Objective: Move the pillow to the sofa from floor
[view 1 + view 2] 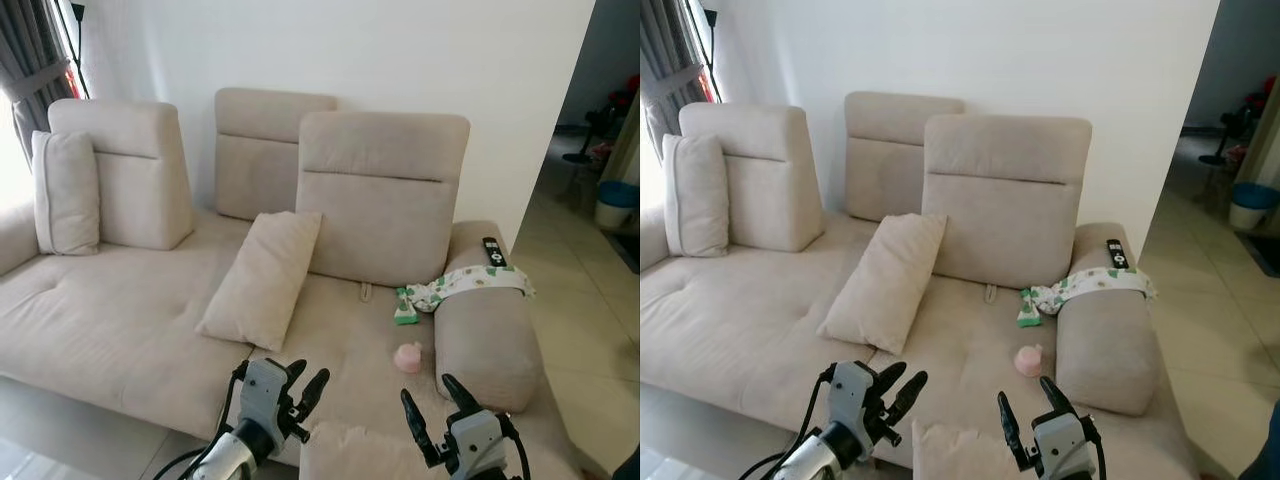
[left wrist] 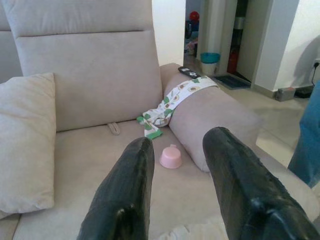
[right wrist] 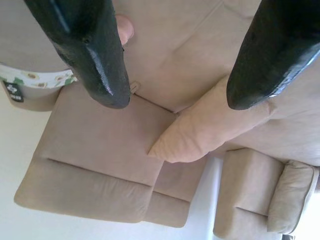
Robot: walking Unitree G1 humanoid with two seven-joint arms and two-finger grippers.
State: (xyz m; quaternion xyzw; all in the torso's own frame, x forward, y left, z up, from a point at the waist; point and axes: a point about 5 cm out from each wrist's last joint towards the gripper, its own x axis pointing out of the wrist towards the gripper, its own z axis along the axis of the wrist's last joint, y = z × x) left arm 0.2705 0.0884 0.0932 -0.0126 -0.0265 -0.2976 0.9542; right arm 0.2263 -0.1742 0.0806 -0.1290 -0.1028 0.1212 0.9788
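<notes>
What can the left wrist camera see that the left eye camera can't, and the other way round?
The left wrist view alone shows a dark mat on the floor and a person's blue trouser leg. The left eye view alone shows the grey curtain, the cushion at the sofa's far left, and the right gripper. Both show the pink cup, the patterned cloth, the remote, the leaning pillow and the left gripper.

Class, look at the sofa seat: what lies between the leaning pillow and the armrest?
In the left eye view, a green patterned cloth draped off the armrest and a small pink cup lie between it and the pillow; the rest is bare seat.
</notes>
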